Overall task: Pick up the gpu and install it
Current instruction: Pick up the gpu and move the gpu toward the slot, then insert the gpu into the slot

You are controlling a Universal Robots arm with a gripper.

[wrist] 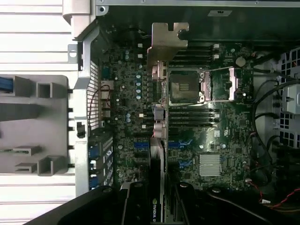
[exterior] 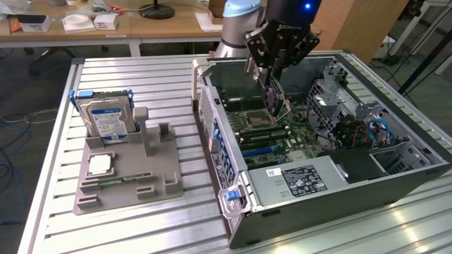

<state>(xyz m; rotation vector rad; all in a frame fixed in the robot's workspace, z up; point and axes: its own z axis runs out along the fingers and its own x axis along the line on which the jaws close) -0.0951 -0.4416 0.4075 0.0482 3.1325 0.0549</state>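
Note:
The gpu [exterior: 277,101] hangs edge-down over the motherboard [exterior: 272,132] inside the open computer case [exterior: 367,180], with my gripper [exterior: 270,74] holding its upper edge. In the wrist view the gpu [wrist: 159,126] shows edge-on as a thin strip. Its silver end bracket [wrist: 165,41] sits toward the case's rear wall, and a green logo is on the part between my fingers. My gripper [wrist: 158,199] clamps it from both sides. The card is above the board near the CPU socket [wrist: 183,86] and the blue slots [wrist: 180,145]; whether it touches a slot I cannot tell.
A grey parts holder [exterior: 127,174] lies at the exterior view's left of the case, carrying a silver hard drive [exterior: 107,119], a CPU [exterior: 100,164] and a memory stick [exterior: 124,178]. Case walls, drive cage and cables [exterior: 367,132] crowd the interior. A power supply [exterior: 304,180] fills the near end.

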